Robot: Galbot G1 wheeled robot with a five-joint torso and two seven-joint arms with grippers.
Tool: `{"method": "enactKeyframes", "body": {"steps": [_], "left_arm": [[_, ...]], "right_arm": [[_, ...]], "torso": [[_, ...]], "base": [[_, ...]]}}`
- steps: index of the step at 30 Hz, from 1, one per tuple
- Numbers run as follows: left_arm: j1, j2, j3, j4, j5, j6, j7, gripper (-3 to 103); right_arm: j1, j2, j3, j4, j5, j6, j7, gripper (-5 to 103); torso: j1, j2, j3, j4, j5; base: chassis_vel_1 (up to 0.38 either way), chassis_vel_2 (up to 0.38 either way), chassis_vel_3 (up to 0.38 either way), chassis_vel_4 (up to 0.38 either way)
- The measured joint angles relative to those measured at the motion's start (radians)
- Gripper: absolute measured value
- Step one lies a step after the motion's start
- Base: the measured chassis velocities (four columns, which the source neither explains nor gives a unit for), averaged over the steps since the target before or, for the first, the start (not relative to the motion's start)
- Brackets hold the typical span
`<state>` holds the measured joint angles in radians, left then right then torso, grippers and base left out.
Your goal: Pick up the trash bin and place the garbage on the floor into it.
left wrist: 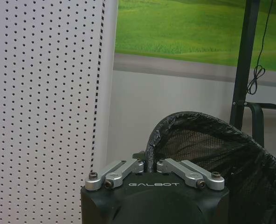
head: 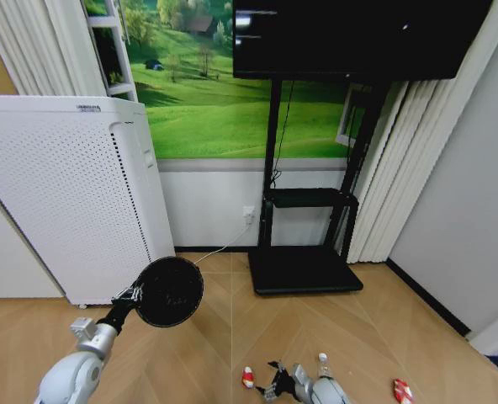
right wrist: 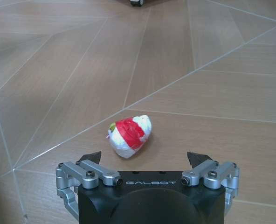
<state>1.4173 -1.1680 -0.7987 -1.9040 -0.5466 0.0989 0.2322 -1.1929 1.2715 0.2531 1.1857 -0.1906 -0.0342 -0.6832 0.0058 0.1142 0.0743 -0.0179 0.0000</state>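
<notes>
The white perforated air purifier (head: 68, 198) stands against the wall, and the other things are placed from it. Just beside its lower front corner, the black mesh trash bin (head: 168, 291) hangs off the floor, its mouth tipped toward the camera; the left gripper (left wrist: 149, 164) is clamped on its rim. Well right of the purifier, low over the wood floor (right wrist: 212, 93), the right gripper (right wrist: 145, 158) hovers with fingers spread wide, a red-and-white wad of garbage (right wrist: 129, 135) lying just ahead between them. Another red-and-white piece (head: 402, 390) lies farther right.
</notes>
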Motion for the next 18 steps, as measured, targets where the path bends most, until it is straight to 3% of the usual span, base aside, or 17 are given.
{"method": "enactKeyframes", "body": {"steps": [18], "left_arm": [[0.006,-0.014,0.010,-0.012,0.021,-0.004,0.007,7]], "right_arm": [[0.081,0.050,-0.053,-0.107,-0.033,0.020,0.038,100]], "torso": [[0.000,0.000,0.000,0.0000,0.0000]], "base": [[0.000,0.000,0.000,0.000]]}}
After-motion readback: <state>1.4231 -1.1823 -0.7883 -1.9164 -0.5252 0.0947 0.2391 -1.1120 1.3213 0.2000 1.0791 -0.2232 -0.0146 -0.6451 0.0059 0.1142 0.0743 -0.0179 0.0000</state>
